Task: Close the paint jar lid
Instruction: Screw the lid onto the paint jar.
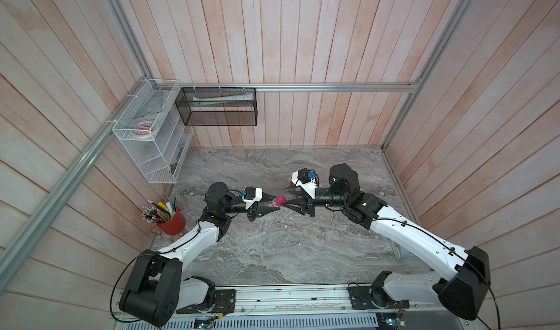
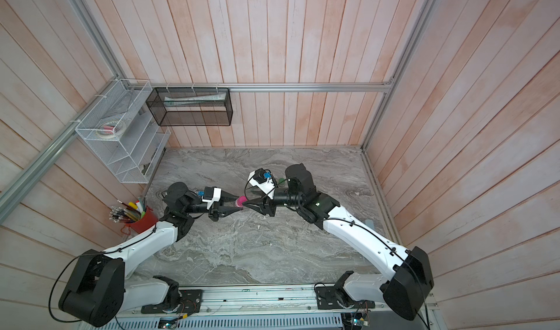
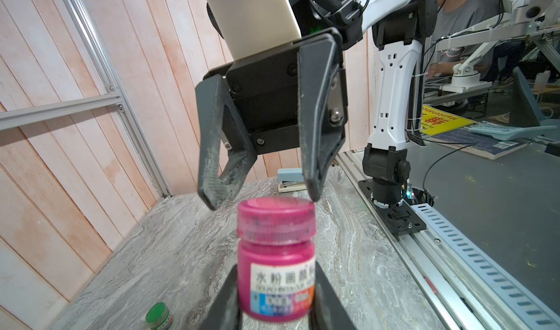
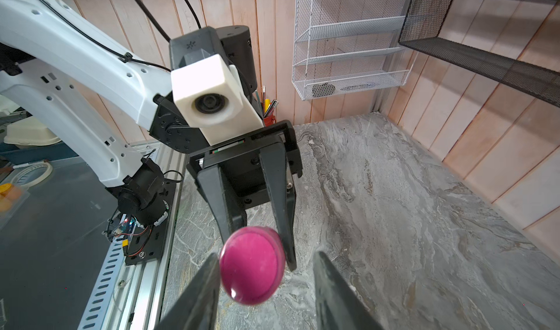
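Note:
My left gripper (image 1: 275, 204) is shut on the body of a magenta paint jar (image 1: 277, 202), which is held off the grey marble table (image 1: 272, 246) and lies sideways in both top views. The jar's white label (image 3: 281, 280) shows between the left fingers (image 3: 225, 295). A magenta lid (image 3: 275, 219) sits on the jar's mouth. My right gripper (image 4: 266, 255) faces the lid (image 4: 251, 264) and is open around it. One right finger (image 4: 200, 286) touches the lid's rim, while the other (image 4: 333, 286) stands well apart from it.
A small green-lidded jar (image 3: 158, 314) stands on the table below the arms. A stapler (image 3: 291, 180) lies by the right wall. A red cup of pencils (image 1: 171, 221) is at the left wall, under a white wire shelf (image 1: 151, 137); a black mesh basket (image 1: 218, 107) hangs on the back wall.

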You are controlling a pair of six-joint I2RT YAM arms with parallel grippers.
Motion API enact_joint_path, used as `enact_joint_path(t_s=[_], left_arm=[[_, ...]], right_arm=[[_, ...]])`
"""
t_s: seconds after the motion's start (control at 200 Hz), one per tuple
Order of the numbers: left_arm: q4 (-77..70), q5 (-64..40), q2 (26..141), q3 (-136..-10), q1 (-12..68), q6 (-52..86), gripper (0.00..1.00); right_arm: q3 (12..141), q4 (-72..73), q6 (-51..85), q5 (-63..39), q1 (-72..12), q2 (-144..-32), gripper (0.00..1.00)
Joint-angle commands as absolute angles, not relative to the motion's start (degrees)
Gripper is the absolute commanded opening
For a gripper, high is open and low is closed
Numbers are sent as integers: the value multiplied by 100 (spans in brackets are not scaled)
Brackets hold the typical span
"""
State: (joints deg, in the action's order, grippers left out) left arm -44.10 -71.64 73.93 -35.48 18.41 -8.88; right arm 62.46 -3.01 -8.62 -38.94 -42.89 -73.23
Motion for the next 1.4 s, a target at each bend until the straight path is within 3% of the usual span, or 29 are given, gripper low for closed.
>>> enact_joint_path(t_s=[0.0,1.09,1.395], left_arm=[[-4350,-7159,7427,-3709,1846,-960,33],[-4341,-7027,7409,-3714,1837,-965,33],[-6053,-7452,7453,-3566,1797,226,33]], right_arm=[[6472,-255,-905,-3928,-4338,-7408,49],[6467,-404,-899,-3474,-4571,-7600,33],[6138,191,-630,-3488,-4582,-7550,32]])
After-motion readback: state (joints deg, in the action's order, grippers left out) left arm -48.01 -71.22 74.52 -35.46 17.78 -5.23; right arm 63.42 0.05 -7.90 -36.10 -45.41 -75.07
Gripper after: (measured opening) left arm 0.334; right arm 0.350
